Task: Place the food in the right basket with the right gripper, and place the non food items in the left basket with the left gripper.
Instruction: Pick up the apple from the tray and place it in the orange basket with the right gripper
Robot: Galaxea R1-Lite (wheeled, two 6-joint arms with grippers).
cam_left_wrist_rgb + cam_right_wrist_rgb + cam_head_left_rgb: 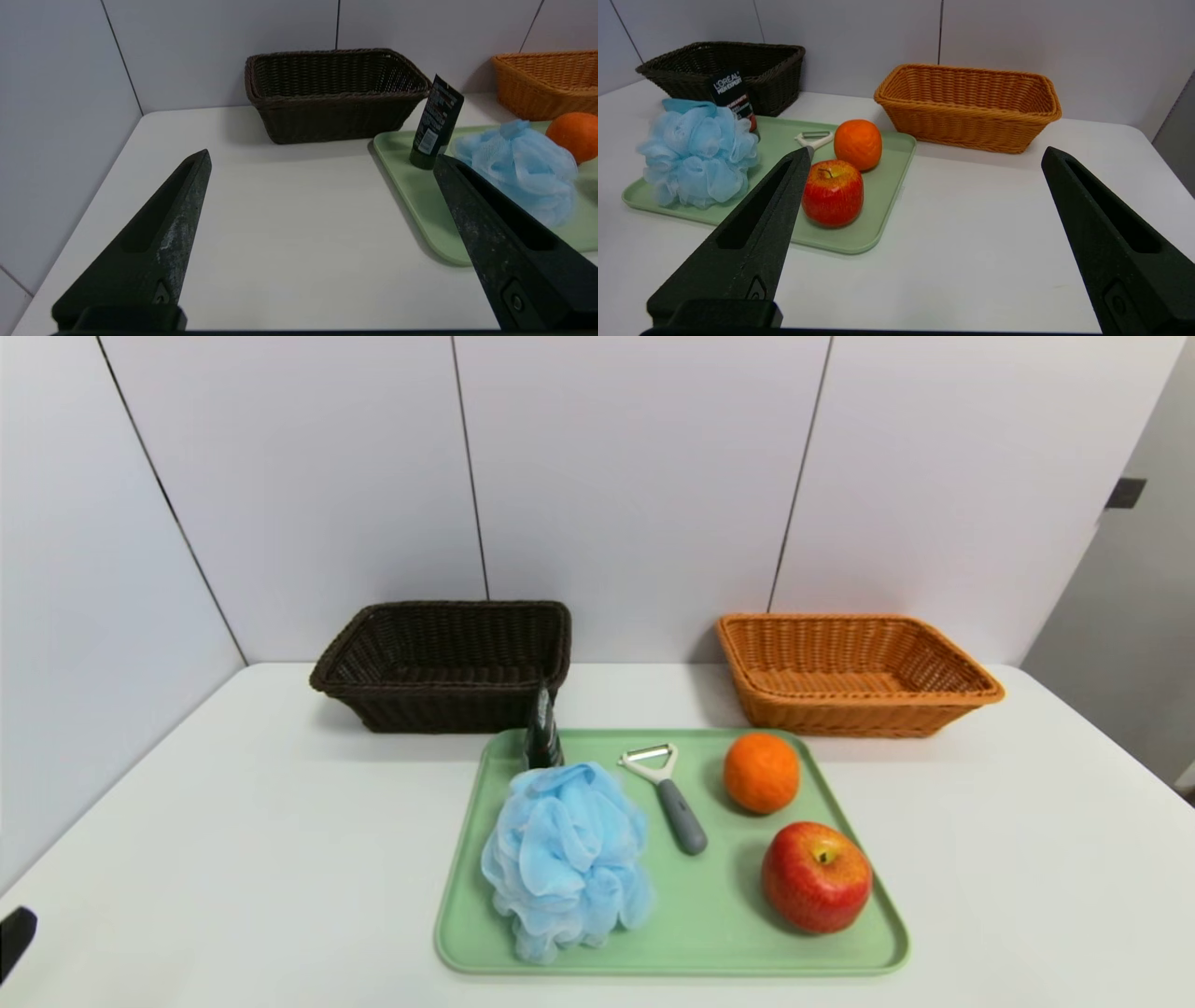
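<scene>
An orange [762,772] and a red apple [816,876] lie on the right side of the green tray [709,933]. On its left side are a blue mesh pouf [567,859], an upright black tube [541,733] and a peeler [667,793]. Behind the tray stand the dark brown basket [446,663] at the left and the orange-tan basket [854,670] at the right. My left gripper [322,161] hangs open over bare table left of the tray. My right gripper [924,156] hangs open over bare table right of the tray. Both grippers hold nothing.
The white table [233,821] ends at a panelled wall just behind the baskets and along its left side. A small dark part [14,938] shows at the lower left edge of the head view.
</scene>
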